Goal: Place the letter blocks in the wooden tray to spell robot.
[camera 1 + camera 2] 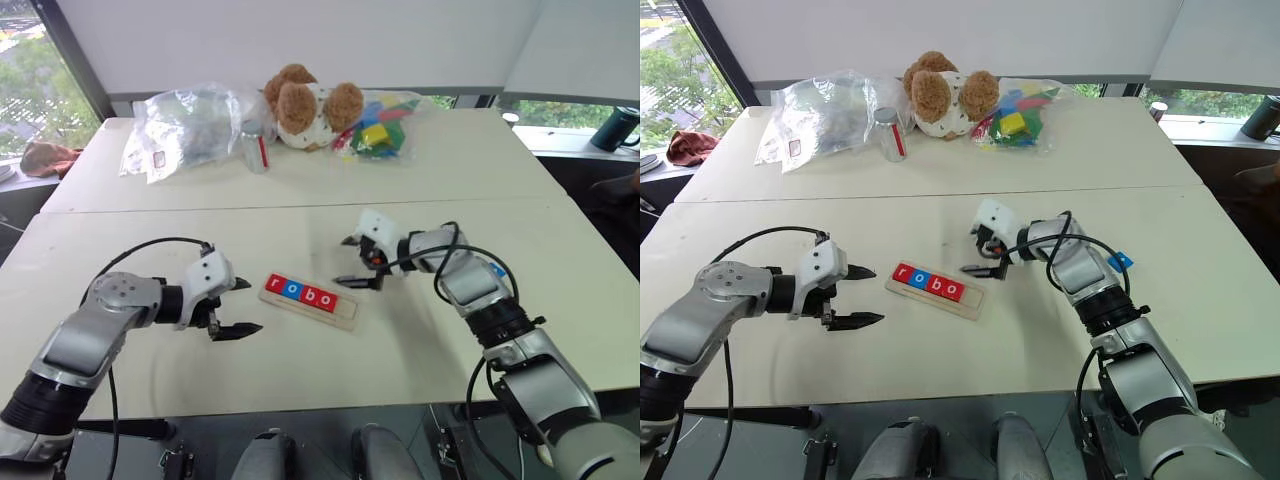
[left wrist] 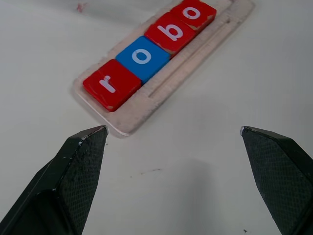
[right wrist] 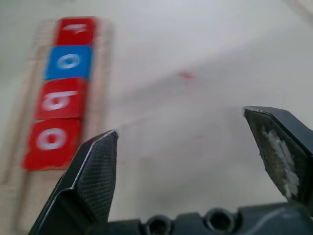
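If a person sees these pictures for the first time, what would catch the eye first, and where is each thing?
The eye goes first to the long pale wooden tray in the middle of the white table, where four square letter blocks, red, blue, red, red, read "robo" and the last place is free. The left gripper and the right gripper flank it, both open and holding nothing. At the table's far edge sits a brown teddy bear between clear plastic bags.

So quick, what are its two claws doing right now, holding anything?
Left gripper: open, holding nothing, beside the wooden tray.
Right gripper: open, holding nothing, at the tray's other end.
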Action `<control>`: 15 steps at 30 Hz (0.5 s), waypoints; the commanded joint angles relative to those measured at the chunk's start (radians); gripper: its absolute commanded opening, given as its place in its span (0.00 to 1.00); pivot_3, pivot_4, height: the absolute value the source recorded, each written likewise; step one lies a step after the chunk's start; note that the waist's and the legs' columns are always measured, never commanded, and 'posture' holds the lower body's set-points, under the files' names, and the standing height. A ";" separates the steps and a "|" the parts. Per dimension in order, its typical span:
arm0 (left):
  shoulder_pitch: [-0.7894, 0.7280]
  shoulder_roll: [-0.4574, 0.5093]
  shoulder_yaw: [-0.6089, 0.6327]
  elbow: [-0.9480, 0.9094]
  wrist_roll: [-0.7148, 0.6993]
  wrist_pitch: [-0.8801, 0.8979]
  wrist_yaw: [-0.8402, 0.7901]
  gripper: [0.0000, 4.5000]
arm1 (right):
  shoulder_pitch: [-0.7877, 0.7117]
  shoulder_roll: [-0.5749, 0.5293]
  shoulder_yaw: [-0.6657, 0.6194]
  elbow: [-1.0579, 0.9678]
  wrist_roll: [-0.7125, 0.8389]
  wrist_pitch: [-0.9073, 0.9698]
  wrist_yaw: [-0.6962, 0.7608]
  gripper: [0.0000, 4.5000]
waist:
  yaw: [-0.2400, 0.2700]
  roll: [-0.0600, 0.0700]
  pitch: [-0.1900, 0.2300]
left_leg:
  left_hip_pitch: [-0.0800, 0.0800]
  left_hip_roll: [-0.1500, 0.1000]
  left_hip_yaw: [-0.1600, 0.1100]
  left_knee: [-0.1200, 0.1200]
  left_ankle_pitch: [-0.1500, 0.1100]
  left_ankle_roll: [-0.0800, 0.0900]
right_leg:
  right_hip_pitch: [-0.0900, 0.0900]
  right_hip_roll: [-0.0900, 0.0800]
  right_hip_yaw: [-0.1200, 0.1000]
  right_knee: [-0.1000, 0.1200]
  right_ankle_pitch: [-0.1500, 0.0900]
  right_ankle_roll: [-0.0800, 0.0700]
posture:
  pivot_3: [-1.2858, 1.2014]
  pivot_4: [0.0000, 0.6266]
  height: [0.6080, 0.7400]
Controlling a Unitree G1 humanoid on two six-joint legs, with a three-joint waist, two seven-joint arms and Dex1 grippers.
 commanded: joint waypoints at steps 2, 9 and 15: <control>0.020 -0.003 0.015 -0.073 -0.063 0.045 -0.020 1.00 | 0.106 -0.017 -0.242 -0.269 -0.012 0.300 -0.250 0.98 | 0.002 0.000 0.000 | -0.001 0.000 -0.001 0.000 0.000 0.000 | 0.000 0.000 0.000 0.000 0.000 0.000 | 0.52 0.24 1.00; -0.038 -0.022 0.024 -0.107 -0.151 0.114 -0.033 1.00 | 0.356 0.188 -0.480 -0.734 -0.158 0.708 -0.662 0.98 | -0.001 0.000 -0.001 | -0.007 0.000 -0.001 0.000 0.001 -0.001 | -0.007 0.000 0.001 0.003 0.000 0.000 | 0.52 0.24 1.00; -0.126 -0.064 -0.026 -0.024 -0.113 0.078 -0.035 1.00 | 0.423 0.435 -0.557 -0.858 -0.215 0.835 -0.890 0.98 | -0.007 0.001 -0.002 | -0.003 -0.001 0.001 0.001 0.000 0.001 | -0.008 0.002 0.003 0.010 0.000 0.000 | 0.52 0.24 1.00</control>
